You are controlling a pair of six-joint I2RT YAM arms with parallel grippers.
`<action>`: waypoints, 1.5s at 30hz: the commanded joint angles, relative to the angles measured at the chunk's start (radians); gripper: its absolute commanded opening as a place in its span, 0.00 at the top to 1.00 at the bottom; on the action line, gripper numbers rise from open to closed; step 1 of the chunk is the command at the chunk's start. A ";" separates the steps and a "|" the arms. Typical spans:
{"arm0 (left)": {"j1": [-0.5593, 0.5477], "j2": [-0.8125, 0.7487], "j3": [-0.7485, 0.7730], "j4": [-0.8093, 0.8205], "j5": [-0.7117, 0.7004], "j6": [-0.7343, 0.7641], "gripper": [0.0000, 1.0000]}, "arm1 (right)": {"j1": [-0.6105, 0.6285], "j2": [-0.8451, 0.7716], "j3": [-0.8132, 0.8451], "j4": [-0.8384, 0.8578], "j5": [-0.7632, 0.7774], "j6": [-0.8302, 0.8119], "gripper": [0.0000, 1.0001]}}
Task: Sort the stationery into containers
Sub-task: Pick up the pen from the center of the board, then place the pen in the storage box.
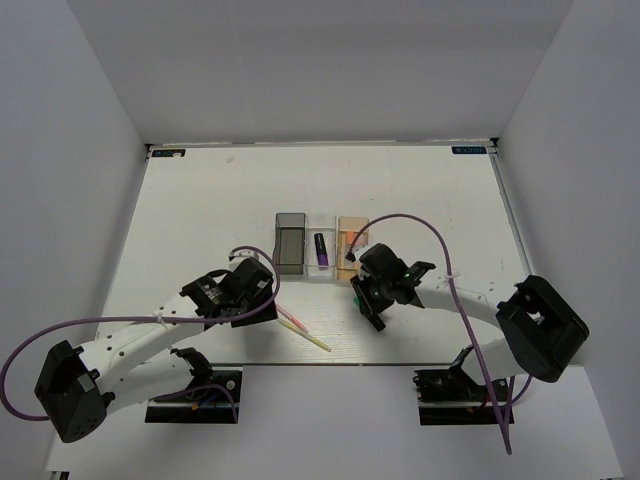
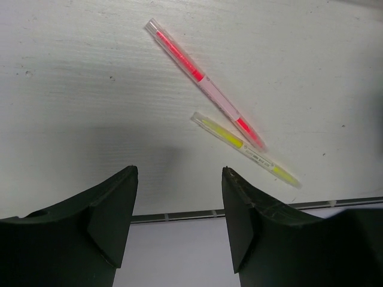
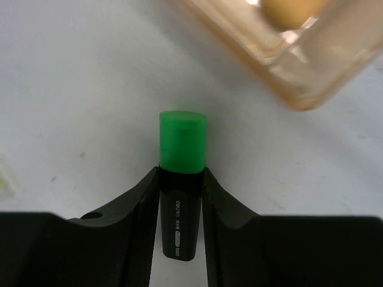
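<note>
While the right fingers clamp the green highlighter by its black barrel, cap forward and near the orange bin, the barrel's white print is partly readable. The left fingers stand apart, holding nothing, over the tabletop near the pink pen and yellow pen, which lie just beside each other. A purple highlighter lies in the clear bin.

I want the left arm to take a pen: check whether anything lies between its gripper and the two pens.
Nothing visible does. The left gripper is open over bare table, and the pink pen and yellow pen lie ahead of it with only tabletop between.
</note>
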 commanded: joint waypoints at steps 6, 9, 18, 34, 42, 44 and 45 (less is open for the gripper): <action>0.014 -0.013 -0.009 0.010 0.003 0.005 0.31 | 0.055 -0.059 0.110 -0.158 -0.384 -0.146 1.00; 0.015 -0.011 -0.005 0.008 0.003 0.006 0.31 | 0.059 -0.065 0.190 -0.158 -0.450 -0.152 1.00; 0.020 -0.001 -0.005 0.016 0.011 -0.004 0.33 | 0.052 0.024 0.459 -0.112 -0.277 -0.130 1.00; 0.023 0.053 -0.045 0.118 -0.006 -0.116 0.40 | 0.024 0.396 0.684 0.125 0.184 -0.029 1.00; 0.024 0.113 -0.045 0.169 0.002 -0.142 0.41 | 0.000 0.447 0.737 0.114 0.187 -0.014 1.00; 0.024 0.133 -0.045 0.172 0.002 -0.154 0.41 | -0.008 0.470 0.759 0.099 0.187 -0.012 0.92; 0.023 0.143 -0.045 0.183 0.002 -0.161 0.41 | -0.013 0.482 0.766 0.092 0.185 -0.011 0.82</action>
